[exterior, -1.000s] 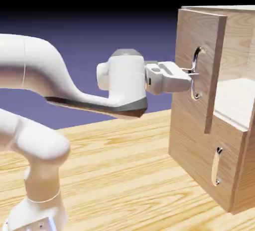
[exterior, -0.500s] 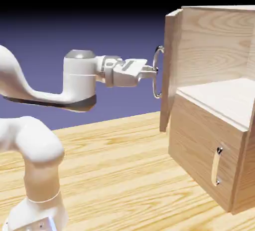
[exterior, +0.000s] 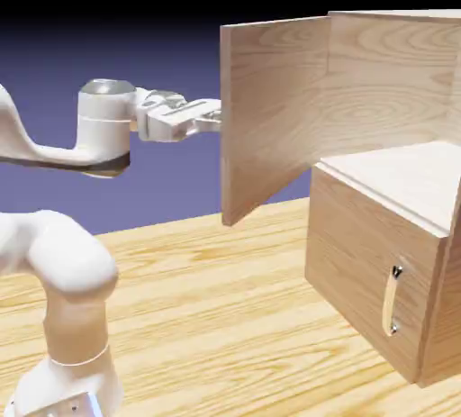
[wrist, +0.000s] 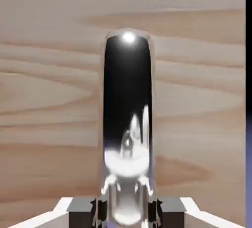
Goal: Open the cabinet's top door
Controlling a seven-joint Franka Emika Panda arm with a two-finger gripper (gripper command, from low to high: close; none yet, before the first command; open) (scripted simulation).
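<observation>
The light-wood cabinet (exterior: 378, 253) stands at the right of the exterior view. Its top door (exterior: 270, 109) is swung far out to the left, and I see its inner face, with the upper compartment open behind it. My gripper (exterior: 214, 118) reaches the door's outer side, where the handle is hidden by the panel. In the hand view the silver bar handle (wrist: 127, 123) fills the middle, standing against the door's wood (wrist: 49, 99). The gripper (wrist: 127, 211) is shut on the handle, with both grey fingertips (wrist: 96, 209) pressed to its sides.
The lower, shorter door (exterior: 360, 289) is closed, with a small silver handle (exterior: 393, 303). The wooden table (exterior: 225, 316) spreads in front of the cabinet. My white arm (exterior: 63, 253) rises at the lower left.
The top door has swung from slightly ajar to wide open. My gripper has moved left and back along the arc, holding the handle throughout.
</observation>
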